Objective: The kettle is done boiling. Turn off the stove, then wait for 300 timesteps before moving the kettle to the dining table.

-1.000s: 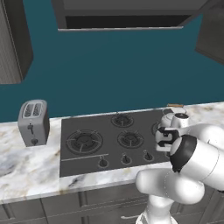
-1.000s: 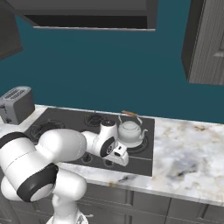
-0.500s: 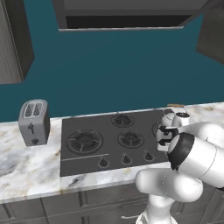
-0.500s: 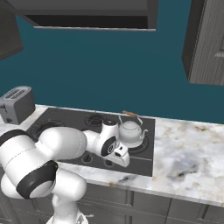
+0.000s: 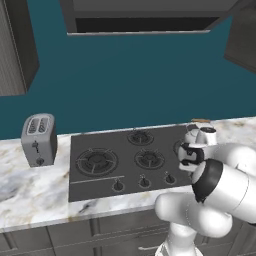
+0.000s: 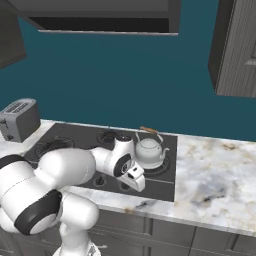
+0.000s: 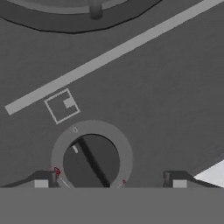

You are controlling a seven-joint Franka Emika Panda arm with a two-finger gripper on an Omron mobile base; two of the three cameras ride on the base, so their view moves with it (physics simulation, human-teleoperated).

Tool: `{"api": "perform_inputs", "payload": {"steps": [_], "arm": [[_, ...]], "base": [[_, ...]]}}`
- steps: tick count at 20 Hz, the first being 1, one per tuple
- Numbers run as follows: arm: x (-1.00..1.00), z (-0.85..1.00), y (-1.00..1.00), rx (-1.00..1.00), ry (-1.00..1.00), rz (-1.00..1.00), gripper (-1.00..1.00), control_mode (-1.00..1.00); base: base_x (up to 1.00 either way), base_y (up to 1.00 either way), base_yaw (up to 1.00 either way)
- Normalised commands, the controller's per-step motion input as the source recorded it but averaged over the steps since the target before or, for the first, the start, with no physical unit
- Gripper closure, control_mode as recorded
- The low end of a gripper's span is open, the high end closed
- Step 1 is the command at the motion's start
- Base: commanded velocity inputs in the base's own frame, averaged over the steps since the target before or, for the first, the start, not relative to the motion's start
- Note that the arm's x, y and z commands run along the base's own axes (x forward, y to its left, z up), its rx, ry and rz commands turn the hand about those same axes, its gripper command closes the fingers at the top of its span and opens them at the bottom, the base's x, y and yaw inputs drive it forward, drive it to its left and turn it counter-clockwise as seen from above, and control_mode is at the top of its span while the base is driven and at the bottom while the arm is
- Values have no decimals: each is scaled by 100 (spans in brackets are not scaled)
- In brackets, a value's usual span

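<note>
The whitish kettle (image 6: 149,151) stands upright on the back right burner of the dark stove (image 5: 107,165); in the left base view the kettle (image 5: 204,135) peeks out behind my hand. My gripper (image 6: 136,183) points down at the stove's front right edge, in front of the kettle and apart from it. In the hand view the gripper (image 7: 109,181) is open, with one fingertip on each side of a round black knob (image 7: 91,160) and touching nothing. The dining table is out of view.
A grey two-slot toaster (image 5: 39,140) stands on the marble counter (image 6: 215,180) left of the stove. More black knobs (image 5: 144,181) line the stove's front. A dark hood (image 5: 140,20) and cabinets hang overhead. My own arm bulks over the counter's front edge.
The arm has barely shifted and the hand stays over the stove's front right edge. The kettle has not moved.
</note>
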Motion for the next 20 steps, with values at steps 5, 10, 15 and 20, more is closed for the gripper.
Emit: {"api": "perform_inputs", "payload": {"steps": [5, 10, 15, 20], "arm": [[0, 41, 0, -3, 0, -4, -100, -100], [-1, 39, 0, -2, 0, -1, -100, -100], [0, 39, 0, -2, 0, 0, -100, -100], [0, 45, 0, -3, 0, 0, -100, -100]], "base": [[0, 0, 0], [0, 0, 0], [0, 0, 0], [0, 0, 0]]}}
